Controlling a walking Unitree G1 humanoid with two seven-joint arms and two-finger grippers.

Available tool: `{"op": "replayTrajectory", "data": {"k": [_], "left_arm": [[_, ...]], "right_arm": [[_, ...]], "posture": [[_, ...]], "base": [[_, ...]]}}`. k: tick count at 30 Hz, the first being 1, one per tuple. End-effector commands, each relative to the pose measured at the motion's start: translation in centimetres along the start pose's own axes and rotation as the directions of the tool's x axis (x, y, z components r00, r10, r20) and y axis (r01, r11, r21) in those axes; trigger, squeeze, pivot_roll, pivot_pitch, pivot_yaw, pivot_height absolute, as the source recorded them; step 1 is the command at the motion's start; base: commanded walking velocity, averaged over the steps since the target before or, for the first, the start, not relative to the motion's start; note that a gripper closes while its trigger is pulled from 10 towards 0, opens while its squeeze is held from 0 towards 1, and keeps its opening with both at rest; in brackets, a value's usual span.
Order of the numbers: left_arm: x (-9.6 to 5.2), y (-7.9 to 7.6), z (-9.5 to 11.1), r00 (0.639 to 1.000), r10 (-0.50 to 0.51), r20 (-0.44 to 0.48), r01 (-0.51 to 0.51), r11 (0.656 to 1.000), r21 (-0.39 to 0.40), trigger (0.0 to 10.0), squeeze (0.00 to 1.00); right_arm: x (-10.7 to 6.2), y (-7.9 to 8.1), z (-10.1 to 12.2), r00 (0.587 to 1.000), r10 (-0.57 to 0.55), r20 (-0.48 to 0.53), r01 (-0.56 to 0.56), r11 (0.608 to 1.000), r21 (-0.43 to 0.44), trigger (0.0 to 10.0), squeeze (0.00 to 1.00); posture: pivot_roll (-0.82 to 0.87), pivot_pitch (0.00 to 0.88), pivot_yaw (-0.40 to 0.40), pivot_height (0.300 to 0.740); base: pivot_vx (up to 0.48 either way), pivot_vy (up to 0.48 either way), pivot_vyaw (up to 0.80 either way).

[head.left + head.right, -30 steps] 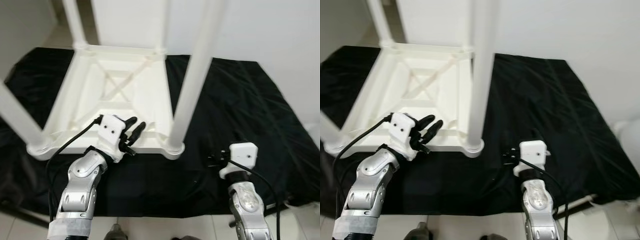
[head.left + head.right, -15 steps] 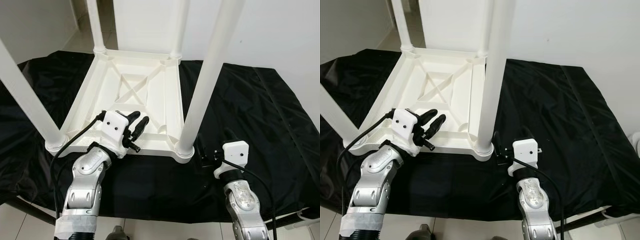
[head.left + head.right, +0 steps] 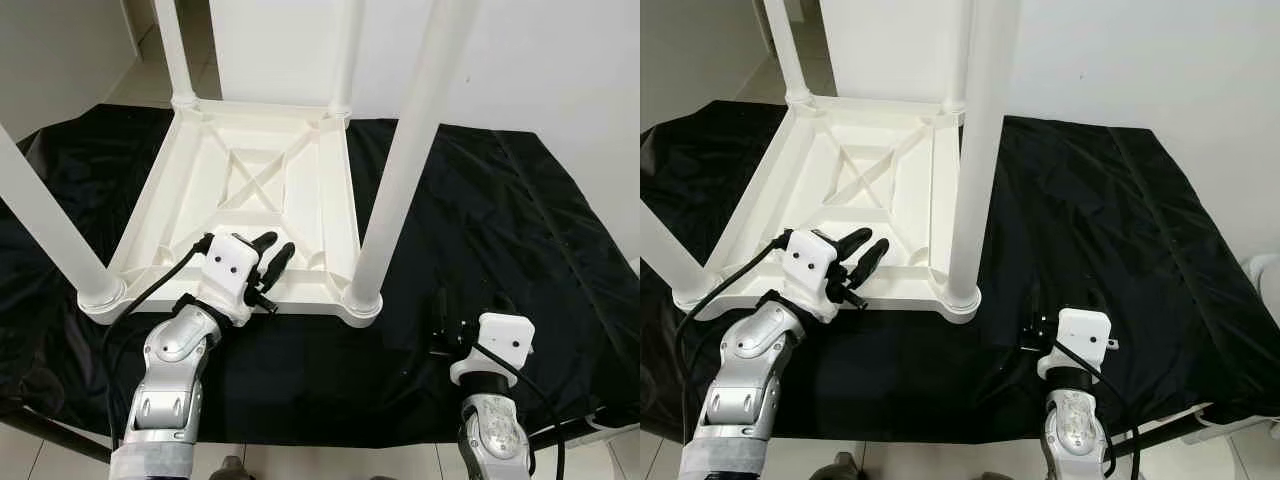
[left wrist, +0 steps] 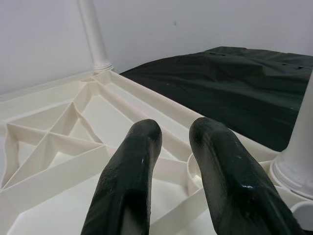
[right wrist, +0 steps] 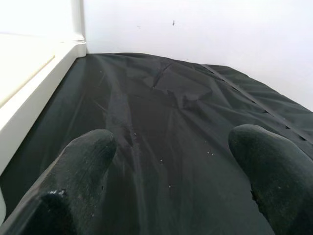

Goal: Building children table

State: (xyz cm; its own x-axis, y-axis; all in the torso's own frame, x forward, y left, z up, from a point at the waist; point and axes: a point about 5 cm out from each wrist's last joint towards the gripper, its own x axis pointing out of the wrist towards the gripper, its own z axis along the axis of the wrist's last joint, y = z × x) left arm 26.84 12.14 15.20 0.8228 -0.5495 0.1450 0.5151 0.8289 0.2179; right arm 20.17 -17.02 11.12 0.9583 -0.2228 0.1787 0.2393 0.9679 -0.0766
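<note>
Left wrist view: my left gripper (image 4: 168,142), fingers narrowly parted, hovers over the upturned white table (image 3: 262,190); right wrist view: my right gripper (image 5: 171,161) gapes wide beside it.

I see bare black cloth (image 3: 520,230) along the right edge; my right gripper (image 5: 171,161) has room there. The upturned table (image 3: 250,200) and its legs (image 3: 400,170) block the left.
</note>
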Motion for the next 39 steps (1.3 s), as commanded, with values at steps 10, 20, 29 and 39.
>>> {"op": "replayTrajectory", "data": {"k": [10, 20, 29, 39], "left_arm": [[0.0, 0.6, -0.5, 0.983, 0.184, -0.019, -0.184, 0.983, -0.024, 10.0, 0.00], [-0.2, 0.3, -0.8, 0.981, 0.192, -0.030, -0.193, 0.981, -0.028, 10.0, 0.00], [-0.3, 0.5, -1.0, 0.978, 0.202, -0.048, -0.205, 0.977, -0.060, 10.0, 0.00], [-0.3, 0.2, -0.8, 0.983, 0.181, -0.030, -0.181, 0.983, -0.015, 10.0, 0.00]], "right_arm": [[0.3, -0.6, 0.1, 1.000, -0.011, 0.011, 0.011, 1.000, -0.026, 10.0, 0.00], [0.4, -0.6, 0.2, 0.999, 0.041, 0.017, -0.040, 0.999, -0.036, 10.0, 0.00], [0.8, -0.5, 0.2, 0.996, 0.080, 0.024, -0.079, 0.996, -0.046, 10.0, 0.00], [-0.1, -0.3, -0.1, 0.990, 0.137, 0.019, -0.137, 0.990, -0.032, 10.0, 0.00]], "posture": [[0.07, 0.012, -0.044, 0.740], [0.07, 0.008, -0.057, 0.740], [0.08, 0.001, -0.061, 0.740], [0.07, 0.000, -0.057, 0.740]], "base": [[0.000, -0.144, 0.00], [0.000, 0.000, 0.00], [0.000, 0.052, 0.00], [0.000, 0.187, 0.00]]}}
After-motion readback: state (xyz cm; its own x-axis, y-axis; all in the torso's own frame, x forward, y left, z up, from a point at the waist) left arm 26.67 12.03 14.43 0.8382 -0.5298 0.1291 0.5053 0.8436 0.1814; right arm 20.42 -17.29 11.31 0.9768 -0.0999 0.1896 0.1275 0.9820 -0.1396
